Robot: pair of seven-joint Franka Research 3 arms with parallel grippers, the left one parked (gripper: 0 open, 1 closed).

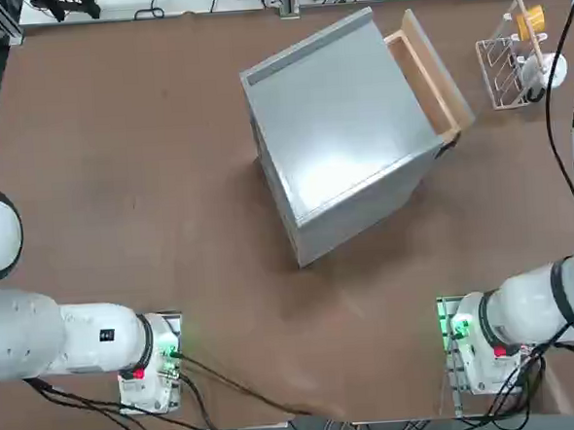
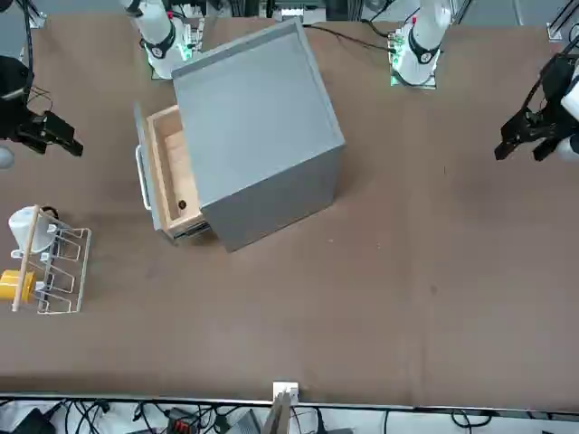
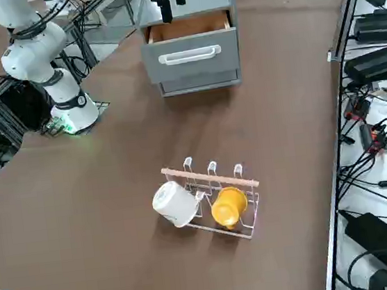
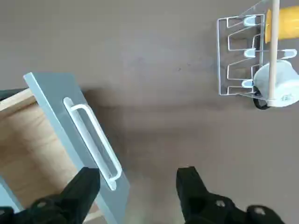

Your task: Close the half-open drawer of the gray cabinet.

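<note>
The gray cabinet (image 1: 345,133) stands turned at an angle on the table (image 1: 120,186), toward its far edge, and the drawer (image 2: 170,172) sticks out roughly halfway from the side that faces the table's right edge. A white handle (image 4: 92,135) runs across the drawer's gray front. The right gripper (image 4: 140,191) hangs above the drawer front with its fingers spread and nothing between them; it touches nothing.

The risks I see: a finger could come down inside the open drawer or hook under the handle instead of meeting the flat front. An off-centre push could twist the angled cabinet or slide it across the table rather than close the drawer. The wire rack (image 1: 511,60) with two cups sits near the far right corner, close enough for a wide swing to catch it.
</note>
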